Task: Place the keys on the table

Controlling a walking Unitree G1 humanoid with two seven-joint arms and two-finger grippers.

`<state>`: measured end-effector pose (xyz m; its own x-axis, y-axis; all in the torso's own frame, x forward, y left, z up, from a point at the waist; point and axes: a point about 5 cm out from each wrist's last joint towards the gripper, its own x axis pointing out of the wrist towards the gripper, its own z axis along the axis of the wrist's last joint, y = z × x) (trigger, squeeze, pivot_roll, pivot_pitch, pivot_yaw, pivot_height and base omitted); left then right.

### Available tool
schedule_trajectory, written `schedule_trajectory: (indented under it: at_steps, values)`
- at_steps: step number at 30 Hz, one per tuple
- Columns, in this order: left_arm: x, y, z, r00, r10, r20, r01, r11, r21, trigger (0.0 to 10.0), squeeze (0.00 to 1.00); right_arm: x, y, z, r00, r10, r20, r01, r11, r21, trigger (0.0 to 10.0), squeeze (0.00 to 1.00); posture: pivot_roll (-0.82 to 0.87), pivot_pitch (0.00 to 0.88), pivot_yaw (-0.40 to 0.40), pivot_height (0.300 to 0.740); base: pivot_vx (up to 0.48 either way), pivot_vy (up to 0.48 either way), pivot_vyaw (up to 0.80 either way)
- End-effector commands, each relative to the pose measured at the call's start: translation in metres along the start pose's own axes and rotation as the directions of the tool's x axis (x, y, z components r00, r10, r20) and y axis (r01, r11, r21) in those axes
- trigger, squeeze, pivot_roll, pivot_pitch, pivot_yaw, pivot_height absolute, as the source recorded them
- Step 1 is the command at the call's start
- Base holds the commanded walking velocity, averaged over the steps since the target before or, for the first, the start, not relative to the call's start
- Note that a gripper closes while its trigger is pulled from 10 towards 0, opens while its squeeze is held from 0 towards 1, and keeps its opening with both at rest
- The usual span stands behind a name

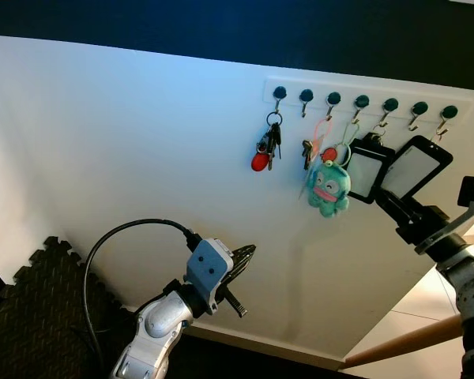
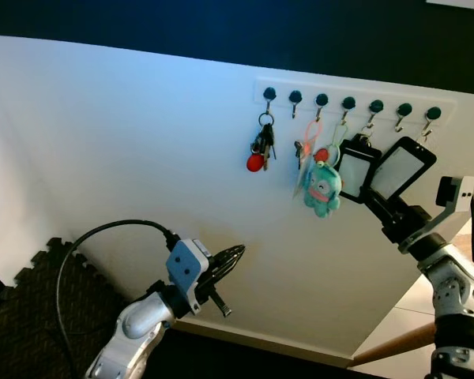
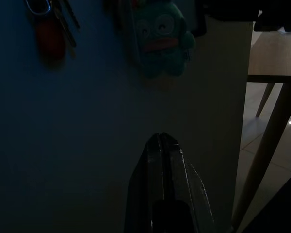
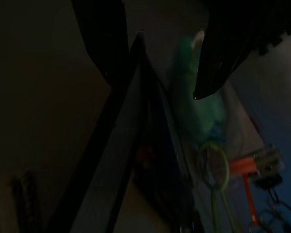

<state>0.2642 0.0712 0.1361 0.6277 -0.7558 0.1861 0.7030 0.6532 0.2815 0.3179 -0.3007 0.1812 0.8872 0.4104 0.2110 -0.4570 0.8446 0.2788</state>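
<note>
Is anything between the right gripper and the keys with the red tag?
Yes. The right gripper is up at the two black card holders. Between it and the keys with the red tag hang the teal plush keychain and another key bunch, all on the hook rail.

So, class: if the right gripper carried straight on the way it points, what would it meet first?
Most likely the black-framed card holders hanging from the hook rack: the right gripper sits just below them, fingers either side of one holder's edge in the right wrist view.
</note>
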Motion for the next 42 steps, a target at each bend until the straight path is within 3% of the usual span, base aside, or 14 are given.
schedule_trajectory:
  at_steps: [1,5,8,13,18,22,24,31,42]
  values:
    - [-0.003,-0.002,-0.005,0.999,-0.014,-0.033,0.015,1.0,0.018,10.0,0.0,-0.003,0.001,-0.006,0.998,0.019,-0.054,-0.019,1.0,-0.01,10.0,0.0,0.07,0.076,-0.058,0.74,0.0,0.0,0.0]
    - [-0.003,-0.002,-0.004,0.999,-0.015,-0.031,0.015,1.0,0.018,10.0,0.0,-0.009,0.003,-0.021,0.984,0.044,-0.172,-0.049,0.999,-0.021,10.0,0.0,0.07,0.077,-0.06,0.74,0.0,0.0,0.0]
    - [-0.003,-0.002,-0.004,0.999,-0.014,-0.031,0.014,1.0,0.017,10.0,0.0,-0.017,0.001,-0.044,0.947,0.013,-0.32,-0.033,0.998,-0.056,10.0,0.0,0.07,0.078,-0.059,0.74,0.0,0.0,0.0]
    - [-0.003,-0.003,-0.004,0.999,-0.015,-0.032,0.016,1.0,0.016,10.0,0.0,-0.024,0.001,-0.059,0.925,-0.004,-0.38,-0.024,0.997,-0.068,10.0,0.0,0.08,0.079,-0.06,0.74,0.0,0.0,0.0]
    - [-0.003,-0.001,-0.004,0.999,-0.012,-0.032,0.012,1.0,0.019,10.0,0.0,-0.018,0.009,-0.045,0.968,0.053,-0.245,-0.054,0.999,0.003,10.0,0.0,0.08,0.08,-0.058,0.74,0.0,0.0,0.0]
    - [-0.003,-0.001,-0.004,0.999,-0.012,-0.033,0.013,1.0,0.019,10.0,0.0,-0.002,0.012,-0.012,0.999,0.045,0.016,-0.047,0.993,0.107,10.0,0.0,0.07,0.08,-0.056,0.74,0.0,0.0,0.0]
    - [-0.003,-0.001,-0.004,0.999,-0.011,-0.032,0.012,1.0,0.019,10.0,0.0,0.005,0.013,-0.004,0.996,0.022,0.086,-0.033,0.991,0.127,10.0,0.0,0.07,0.081,-0.057,0.74,0.0,0.0,0.0]
    - [0.0,0.0,-0.004,0.999,0.02,-0.027,-0.019,1.0,0.005,10.0,0.0,0.027,0.025,0.014,0.982,0.016,0.189,-0.026,0.998,0.049,10.0,0.0,0.07,0.079,-0.059,0.74,0.0,0.0,0.0]
    - [0.003,0.002,0.0,0.999,0.052,-0.006,-0.052,0.998,-0.028,10.0,0.0,0.035,0.024,0.032,0.955,-0.075,0.288,0.095,0.994,-0.055,10.0,0.0,0.07,0.08,-0.062,0.74,0.0,0.0,0.0]
